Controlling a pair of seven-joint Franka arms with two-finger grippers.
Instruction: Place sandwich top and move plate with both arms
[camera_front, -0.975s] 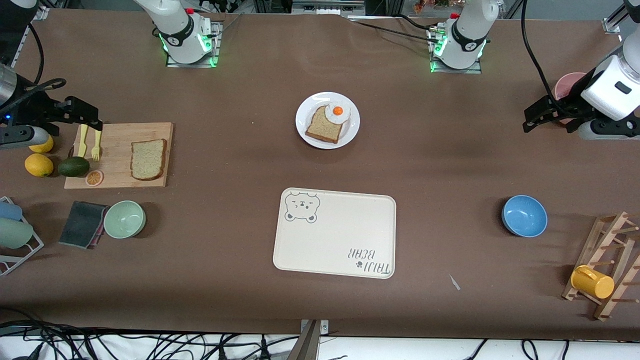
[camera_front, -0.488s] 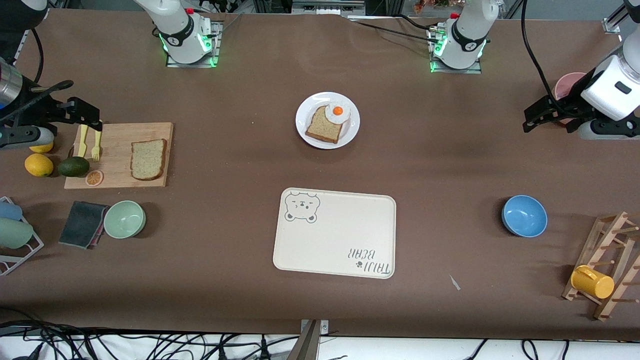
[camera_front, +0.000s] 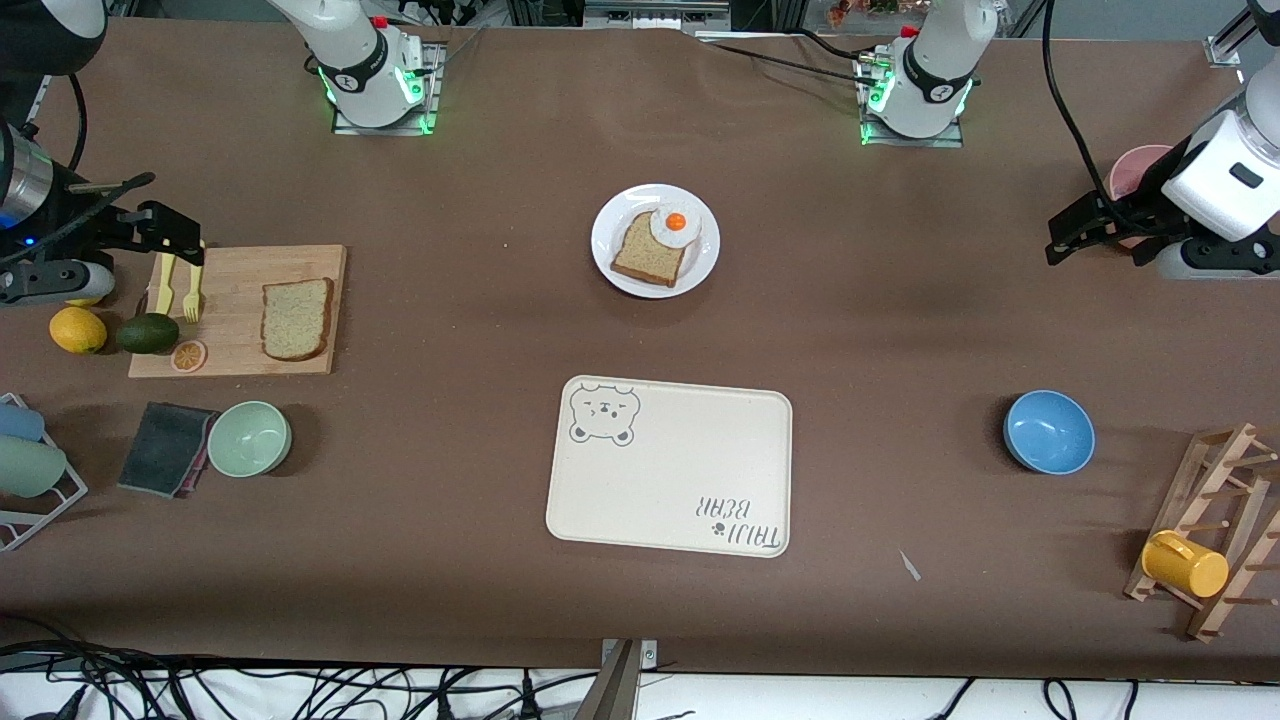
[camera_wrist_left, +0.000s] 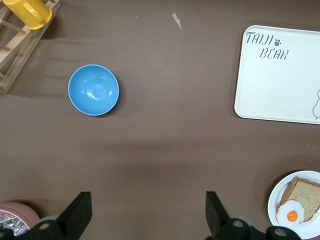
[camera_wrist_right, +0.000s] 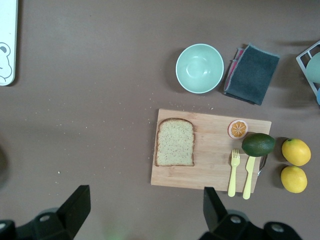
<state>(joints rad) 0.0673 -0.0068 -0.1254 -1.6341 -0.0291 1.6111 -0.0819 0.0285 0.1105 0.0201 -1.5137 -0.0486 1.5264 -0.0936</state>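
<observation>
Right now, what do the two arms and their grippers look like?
Both are white jointed arms with black bands, green-lit bases and trailing black cables. The left gripper and right gripper are black, two-fingered; the right wrist shows a silver cuff and blue light.

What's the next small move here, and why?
Probably bring the right gripper over the sandwich top and lower it. The slice lies free on the cutting board, the plate holds only bread and egg, and that open gripper is closest. The left gripper waits.

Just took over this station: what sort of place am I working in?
Likely a lab bench staged as a toy kitchen: cables trail along the table's edge, toy bread and egg sit on a plate, and a cutting board holds play cutlery.
</observation>
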